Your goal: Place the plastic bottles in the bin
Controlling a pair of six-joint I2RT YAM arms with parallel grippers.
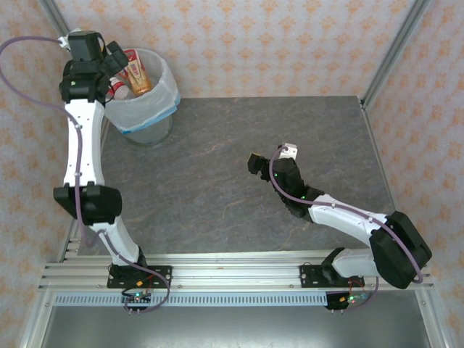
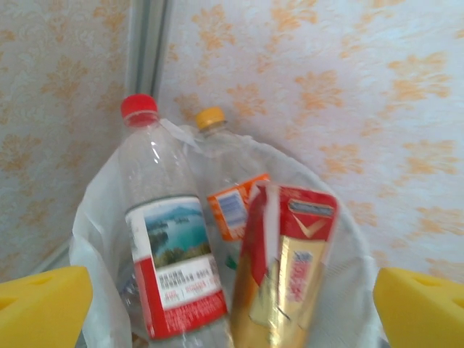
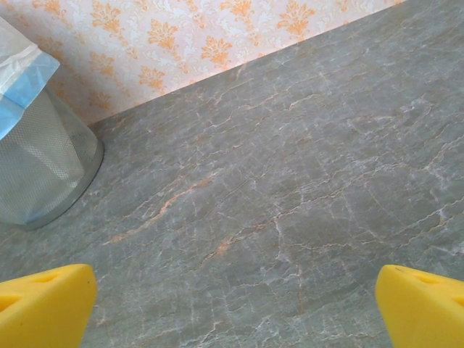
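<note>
Plastic bottles (image 2: 217,239) are in the bin (image 1: 148,119); two can be counted in left wrist view, upright or leaning inside the white bag (image 2: 98,239). Red-capped clear bottle (image 2: 174,268): the label has a lake-and-hills photo over a red band with small white print, too small to read. Behind it is the orange-capped clear bottle (image 2: 228,206), with an orange label and a blue-white panel, writing unreadable. Front right is the red-and-gold package (image 2: 290,290), with a white tick-like mark on the red top and red characters down the gold part; it is blurred and no brand is legible. My left jaws are released, left pads (image 2: 43,308) far apart at both frame edges, touching no bottle, hovering at the bin mouth. Top view adds placement: the bin is at the back-left corner of the grey marbled surface (image 1: 239,145), the bag's blue edge is folded over the rim, and my left arm reaches over it. From there the labels blur to red and gold patches. My right jaws are released too, right pads (image 3: 43,304) wide with nothing between, over bare surface near the middle. Right wrist view adds the bin's translucent grey wall from the side at far left, standing on the surface, well apart from my right jaws. Orange-patterned wall (image 3: 181,43) is behind.
</note>
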